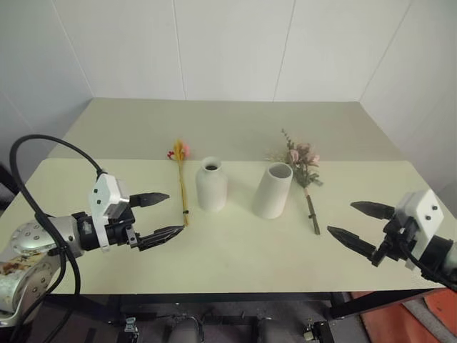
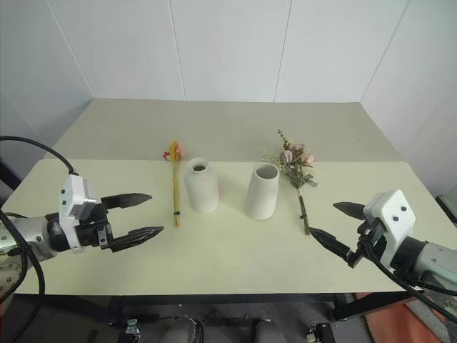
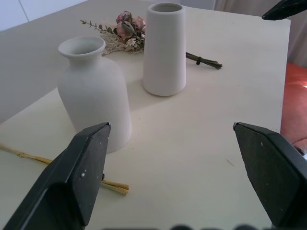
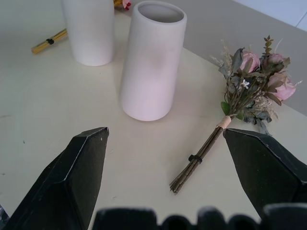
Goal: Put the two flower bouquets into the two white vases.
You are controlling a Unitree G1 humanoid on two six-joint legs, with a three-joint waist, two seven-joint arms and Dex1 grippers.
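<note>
Bouquets (image 1: pixel 181 179) (image 1: pixel 303 171) flank both vases (image 1: pixel 212 184) (image 1: pixel 273 190), between the empty, spread left pincer (image 1: pixel 160 215) and right pincer (image 1: pixel 359 224).

Head pair overhead, wrist views low

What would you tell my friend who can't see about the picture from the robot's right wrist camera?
A tall white vase stands upright on a pale table, with a rose bouquet lying flat on the table beside it. The right gripper hangs open in front, holding nothing. Behind stand a second white vase and the end of a yellow stalk bunch.
</note>
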